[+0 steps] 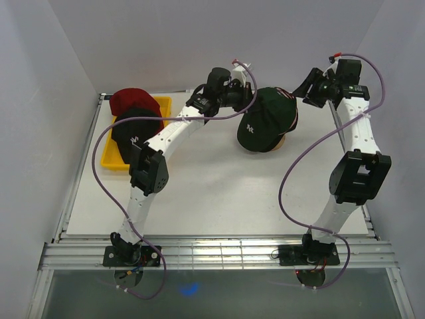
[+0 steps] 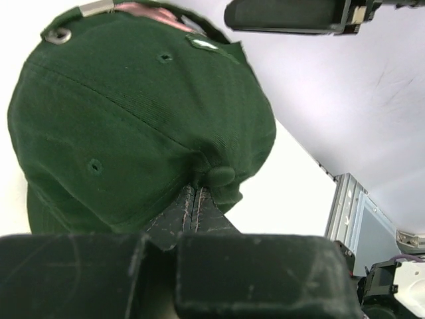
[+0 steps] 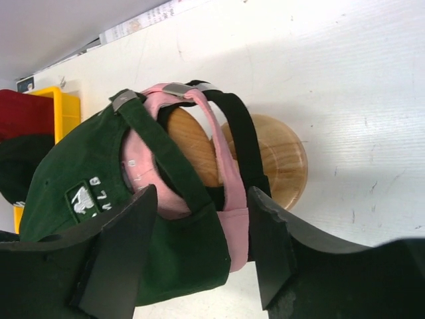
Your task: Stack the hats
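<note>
A dark green cap (image 1: 265,119) with a white logo lies on top of a pale pink cap (image 3: 143,166) on the wooden stand (image 3: 279,153). A black strap (image 3: 242,139) also shows there under the pink one. My left gripper (image 1: 251,100) is shut, pinching the green cap's crown (image 2: 133,119) by its top button, fingertips (image 2: 194,193) together. My right gripper (image 1: 299,93) is open; its jaws (image 3: 202,199) straddle the back edges of the green and pink caps. A dark red cap (image 1: 133,100) and a black cap (image 1: 136,129) lie in the tray.
The yellow tray (image 1: 166,103) stands at the back left, against the left wall. The stand's base (image 1: 282,141) sits right of the table's middle, toward the back. White walls close in the back and both sides. A metal rail runs along the near edge.
</note>
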Controlling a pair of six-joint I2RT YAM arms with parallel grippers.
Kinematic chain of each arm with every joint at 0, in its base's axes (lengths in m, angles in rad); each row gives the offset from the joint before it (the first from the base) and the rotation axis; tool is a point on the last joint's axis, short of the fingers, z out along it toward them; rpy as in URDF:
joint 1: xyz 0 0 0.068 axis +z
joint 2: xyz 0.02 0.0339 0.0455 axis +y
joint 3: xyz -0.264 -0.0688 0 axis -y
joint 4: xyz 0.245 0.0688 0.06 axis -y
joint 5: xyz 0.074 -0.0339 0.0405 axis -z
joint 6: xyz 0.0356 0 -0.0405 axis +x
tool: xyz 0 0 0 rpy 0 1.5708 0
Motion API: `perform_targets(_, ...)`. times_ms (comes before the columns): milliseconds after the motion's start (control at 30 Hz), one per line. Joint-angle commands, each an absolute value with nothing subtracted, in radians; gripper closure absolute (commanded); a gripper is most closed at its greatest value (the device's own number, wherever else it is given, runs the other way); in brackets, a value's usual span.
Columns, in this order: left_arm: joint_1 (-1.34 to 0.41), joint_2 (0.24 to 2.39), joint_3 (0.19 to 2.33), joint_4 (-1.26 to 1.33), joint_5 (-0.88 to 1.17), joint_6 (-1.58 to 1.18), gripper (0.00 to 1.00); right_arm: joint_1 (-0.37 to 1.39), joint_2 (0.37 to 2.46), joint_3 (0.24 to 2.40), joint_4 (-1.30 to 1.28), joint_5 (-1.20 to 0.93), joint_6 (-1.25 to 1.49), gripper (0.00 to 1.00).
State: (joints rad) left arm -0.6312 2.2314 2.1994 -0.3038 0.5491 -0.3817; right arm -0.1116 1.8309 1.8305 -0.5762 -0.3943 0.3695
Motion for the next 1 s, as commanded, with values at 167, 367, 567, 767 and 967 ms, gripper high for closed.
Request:
perform_targets(167,-0.637,2.258,2.227,-0.307,0.58,-0.371,1.0,-0.098,1.87,1.888,-0.588,-0.344,0.334,0.46)
perform_targets(367,-0.637,2.252,2.226,-0.318,0.563,-0.364,1.0,-0.089,1.835,1.891,-0.577,-0.284,0.33,0.45)
perform_targets(567,-0.637,2.253,2.226,-0.325,0.558,-0.37,1.0,-0.068,1.848,1.968,-0.594,-0.259,0.301,0.45)
perform_targets(767,-0.638,2.253,2.227,-0.327,0.563,-0.368,1.0,-0.037,1.893,2.003,-0.617,-0.258,0.275,0.49)
perform_targets(967,-0.638,2.255,2.23,-0.328,0.568,-0.37,1.0,-0.022,1.917,2.011,-0.62,-0.262,0.264,0.53)
